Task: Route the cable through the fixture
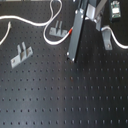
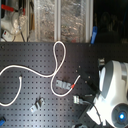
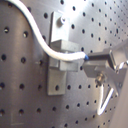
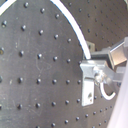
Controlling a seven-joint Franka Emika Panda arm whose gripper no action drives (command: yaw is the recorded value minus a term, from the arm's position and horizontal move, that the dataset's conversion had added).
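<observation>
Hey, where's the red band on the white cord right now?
In the first exterior view the red band sits near the top centre, just right of the farther bracket and against the tool; the cord trails off toward the first exterior view's left.

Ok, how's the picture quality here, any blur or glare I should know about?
All four are soft. In the first exterior view the cable looks smeared; in the second exterior view the shelves behind are washed out; in the first wrist view the bracket shines with glare; the second wrist view is blurriest near the gripper.
</observation>
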